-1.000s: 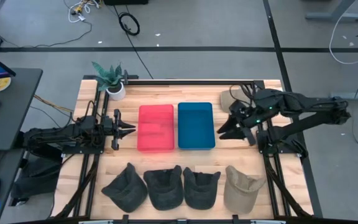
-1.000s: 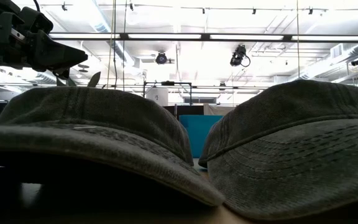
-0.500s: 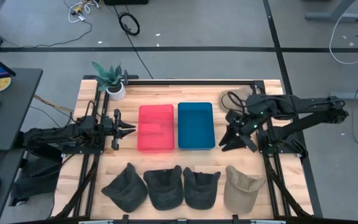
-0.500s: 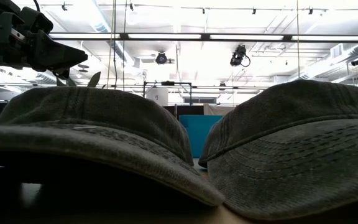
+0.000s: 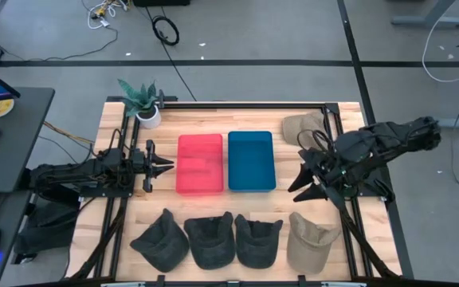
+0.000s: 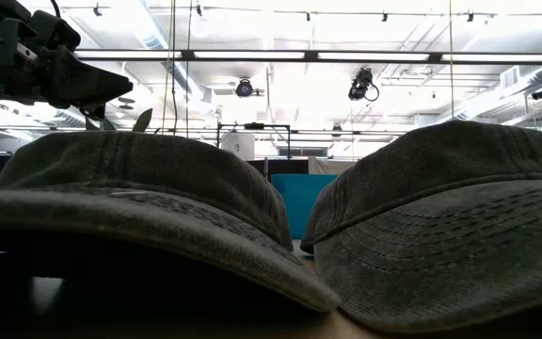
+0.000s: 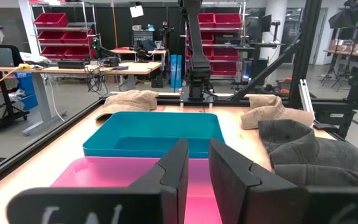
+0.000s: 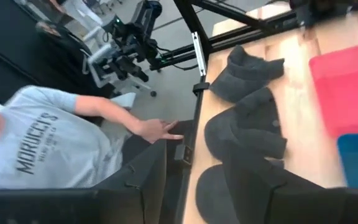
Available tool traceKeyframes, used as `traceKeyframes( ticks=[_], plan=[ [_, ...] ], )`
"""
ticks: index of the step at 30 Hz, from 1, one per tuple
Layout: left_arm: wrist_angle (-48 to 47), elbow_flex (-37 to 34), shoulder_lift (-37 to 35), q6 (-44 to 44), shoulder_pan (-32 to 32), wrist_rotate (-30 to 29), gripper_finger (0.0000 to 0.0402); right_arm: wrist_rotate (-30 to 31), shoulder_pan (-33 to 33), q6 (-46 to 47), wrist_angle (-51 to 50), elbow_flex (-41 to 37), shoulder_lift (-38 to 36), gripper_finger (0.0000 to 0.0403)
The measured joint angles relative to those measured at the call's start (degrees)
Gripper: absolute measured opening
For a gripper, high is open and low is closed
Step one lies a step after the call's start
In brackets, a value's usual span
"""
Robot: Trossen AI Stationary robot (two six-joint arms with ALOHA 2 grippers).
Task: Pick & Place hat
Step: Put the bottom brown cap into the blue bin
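Observation:
Three dark hats (image 5: 209, 239) and a tan hat (image 5: 313, 241) lie in a row along the table's near edge, crowns up. A second tan hat (image 5: 300, 125) rests at the far right corner. My right gripper (image 5: 307, 190) hovers open right of the blue bin (image 5: 251, 161), between the two tan hats and touching neither. Its wrist view (image 8: 194, 158) looks along the row of dark hats (image 8: 247, 124). My left gripper (image 5: 166, 166) waits left of the red bin (image 5: 199, 163), its fingers (image 7: 194, 165) slightly apart and holding nothing.
A potted plant (image 5: 140, 104) stands at the far left corner. Black frame rails (image 5: 345, 191) run along the table's sides. A person in a grey T-shirt (image 8: 48, 149) stands beyond the table's near edge, with a hand (image 8: 160, 129) near its edge. Two dark hats (image 6: 422, 235) fill the low view.
My right gripper has moved from beside the far tan hat toward the table's near edge, coming closer to the tan hat in the near row, and the arm has folded back to the right. It has stayed open. The hats have not moved.

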Motion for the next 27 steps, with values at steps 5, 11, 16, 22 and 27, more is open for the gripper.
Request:
traceKeyframes(
  ticks=[5, 11, 16, 22, 27],
  plan=[
    [0.0, 0.0, 0.0, 0.0, 0.0, 0.0, 0.0067, 7.3, 6.3, -4.2, -4.4, 7.0, 4.9, 0.0159],
    [0.0, 0.0, 0.0, 0.0, 0.0, 0.0, 0.0067, 20.1, 11.9, -2.5, -19.5, 16.2, 12.5, 0.0159],
    [0.0, 0.0, 0.0, 0.0, 0.0, 0.0, 0.0067, 24.7, 13.3, 2.0, -29.5, 21.5, 17.4, 0.0159],
    [0.0, 0.0, 0.0, 0.0, 0.0, 0.0, 0.0067, 23.8, 13.3, -0.1, -31.8, 22.3, 18.6, 0.0159],
    [0.0, 0.0, 0.0, 0.0, 0.0, 0.0, 0.0067, 23.3, 13.3, -0.4, -26.7, 20.4, 18.7, 0.0159]
  ],
)
